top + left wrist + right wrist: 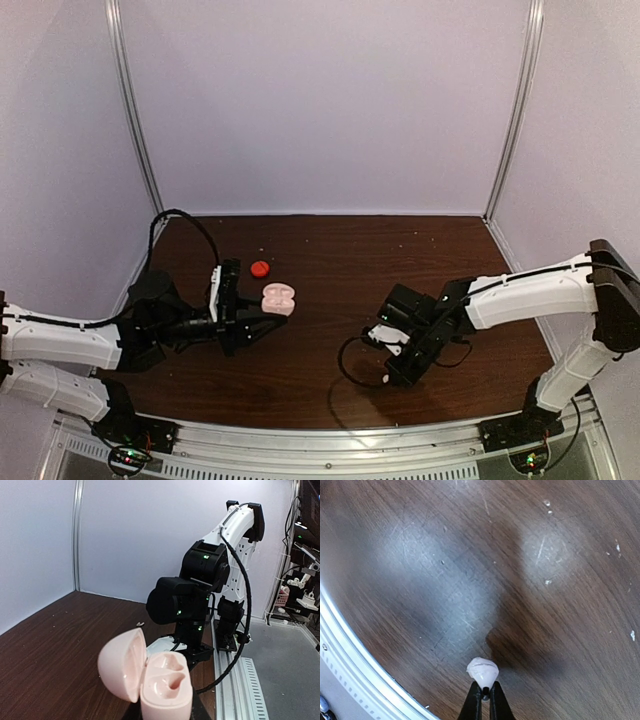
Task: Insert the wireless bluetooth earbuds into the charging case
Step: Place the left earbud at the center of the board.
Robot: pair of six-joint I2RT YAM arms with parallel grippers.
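The right gripper [484, 690] has its jaws pinched shut on a tiny whitish earbud [482, 672], holding it just past the fingertips, low over the table [420, 555]. The charging case [165, 690] is pink, with its lid flipped open to one side. It sits in the left gripper [265, 318], whose fingers look clamped around the base, though they're mostly cut off at the bottom of the left wrist view. Both moulded pockets look empty from there.

The top view shows the two grippers well apart, so the job is carrying the bud over and seating it. It's gripped right at the tip, so honestly a slow move is the way to go, or it may twist in the jaws. The right arm probably wants to come in from the side away from the lid, line the stem up with the deeper part of a pocket, and let go only once the bud is bottomed out. The left arm just needs to hold the case steady with the pockets facing up.

There's also a small red round thing [261, 268] beyond the case; it's too small to tell what it is.
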